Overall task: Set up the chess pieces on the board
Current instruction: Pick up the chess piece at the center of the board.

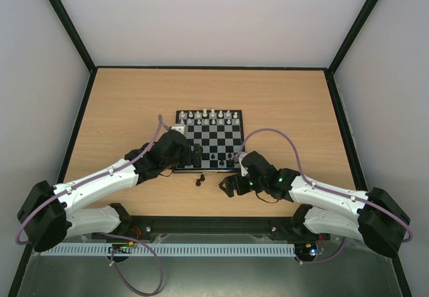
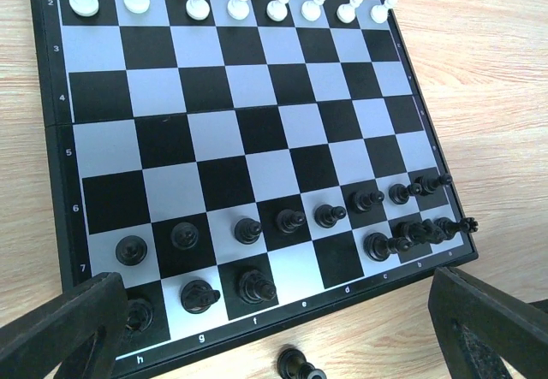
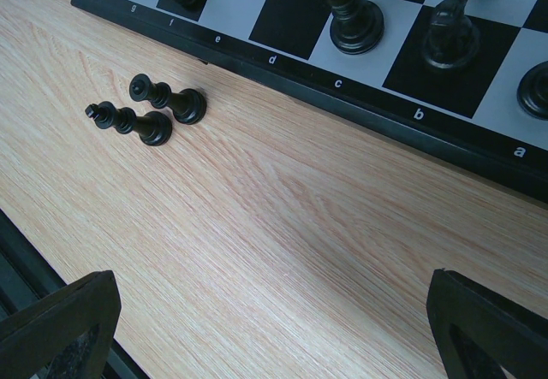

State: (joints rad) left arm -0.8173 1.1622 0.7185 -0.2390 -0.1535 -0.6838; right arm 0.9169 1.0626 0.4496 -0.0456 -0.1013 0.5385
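Chess pieces (image 2: 328, 216) are nearly all in place on the board (image 2: 51, 148), which lies in the middle of the table (image 1: 134, 102), square to its edges, with its lettered edge toward the arms. White pieces (image 2: 238, 2) fill the 2 far rows. Black pawns (image 2: 289, 220) line row 7, and the near row holds 3 men at each end, with squares d and e bare. The 2 loose black pieces (image 3: 167, 97) sit on the wood just beside that near edge and just beside each other, roughly in front of e and f.

The left gripper (image 2: 276, 278) hovers over the board's near edge with its jaws spread wide and holding nothing. The right gripper (image 3: 272, 276) hangs over bare wood to the right of the loose pair, equally released and empty.

The pair's closeness is probably the main risk: fingers closing on 1 piece could shove or topple the other. Lowering a piece into d or e with wide jaws could also clip the neighbours on c and f or the pawns behind. Such slim pieces may twist in the grip and land tilted. King and queen could also end up on each other's squares.

Each loose piece appears to stand on its base, long axis upright. Their up-and-left slant in the right wrist view looks like camera angle, though I cannot rule out that they lie flat.
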